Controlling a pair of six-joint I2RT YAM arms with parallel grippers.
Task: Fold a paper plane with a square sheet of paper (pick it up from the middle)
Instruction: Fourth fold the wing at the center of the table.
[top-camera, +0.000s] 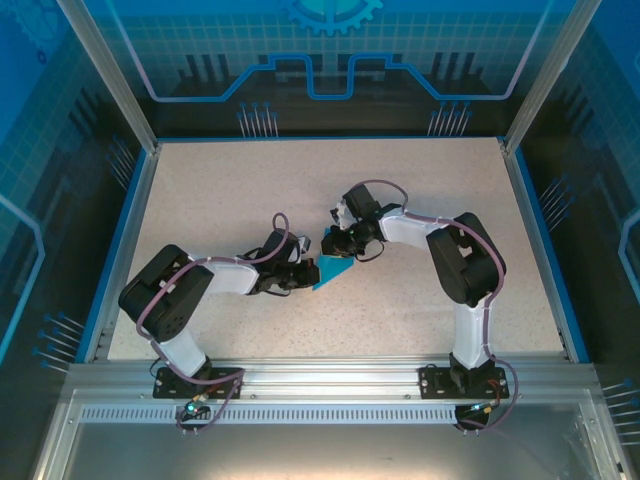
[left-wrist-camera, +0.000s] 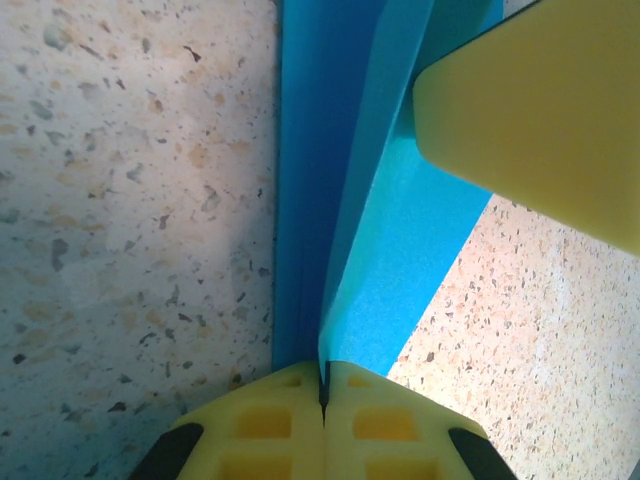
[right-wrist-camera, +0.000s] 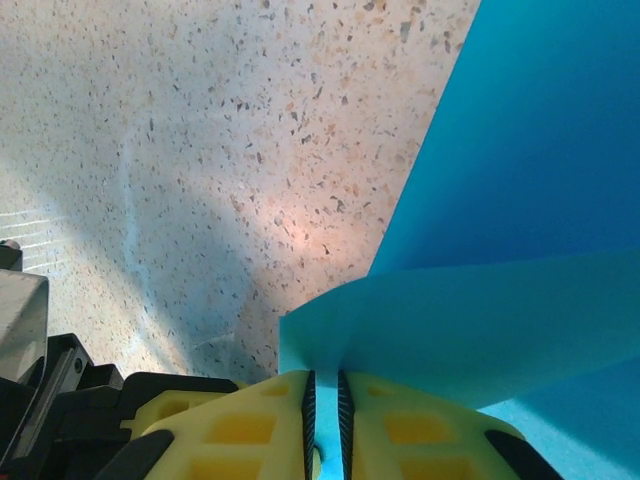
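left pincer (left-wrist-camera: 323, 378) clamped on paper plane (top-camera: 332, 272) | right pincer (right-wrist-camera: 323, 388) opening around same | plane half hidden overhead

Speckled beige tabletop (top-camera: 420, 200), blue rim (top-camera: 120, 245), aluminium rail (top-camera: 330, 385) at near edge, blue patterned backdrop (top-camera: 330, 50).

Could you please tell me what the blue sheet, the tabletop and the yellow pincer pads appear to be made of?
The blue sheet looks like thin matte paper, given its sharp creases and standing flap. The tabletop is smooth, speckled beige: perhaps laminate or stone composite, I cannot tell which. The yellow pads of the left pincer seem matte moulded plastic or rubber, with square recesses.
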